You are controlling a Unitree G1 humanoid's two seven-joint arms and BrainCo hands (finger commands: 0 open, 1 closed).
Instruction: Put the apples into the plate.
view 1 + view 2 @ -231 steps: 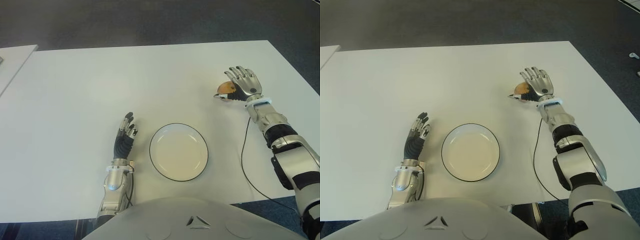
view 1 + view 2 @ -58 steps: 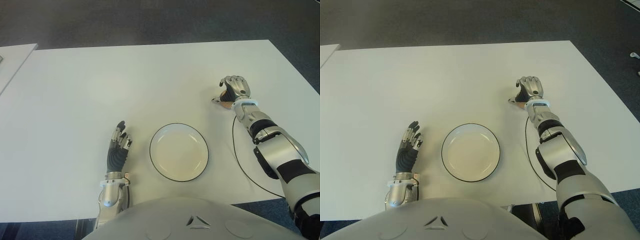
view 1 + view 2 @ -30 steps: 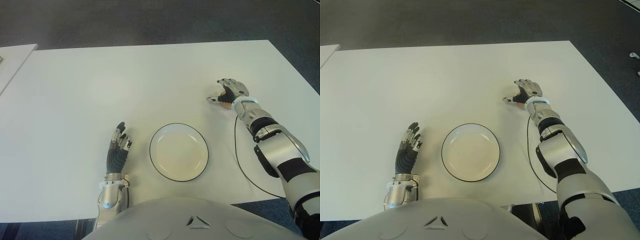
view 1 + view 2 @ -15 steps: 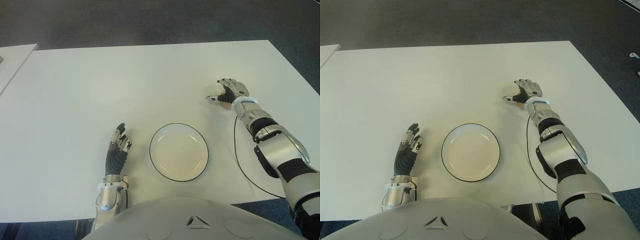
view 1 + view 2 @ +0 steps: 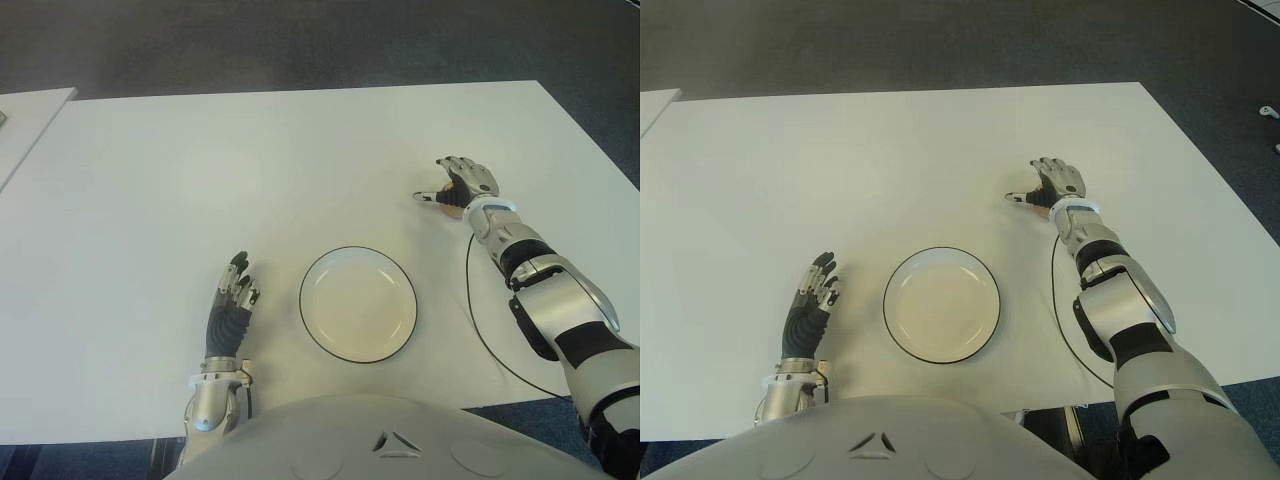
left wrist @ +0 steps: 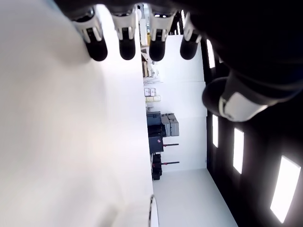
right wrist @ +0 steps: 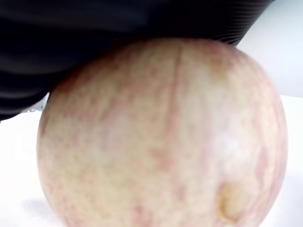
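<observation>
One apple point(image 7: 161, 137), yellow with red streaks, fills the right wrist view, pressed against the dark palm. In the eye views only a sliver of the apple point(image 5: 452, 208) shows under my right hand point(image 5: 455, 187) at the table's right side. The fingers curl over it and the thumb sticks out to the left. I cannot tell whether the apple is off the table. The white plate point(image 5: 358, 305) with a dark rim sits near the front edge, with nothing in it, left of and nearer than the apple. My left hand point(image 5: 232, 300) shows left of the plate, fingers straight.
A black cable point(image 5: 478, 325) loops over the white table point(image 5: 250, 170) beside my right forearm. A second white table point(image 5: 25, 120) stands at the far left. Dark carpet lies beyond the far and right edges.
My right hand, spread above the apple several seconds ago, now curls over it and has hardly moved in the last second. The left hand has slid back toward my body.
</observation>
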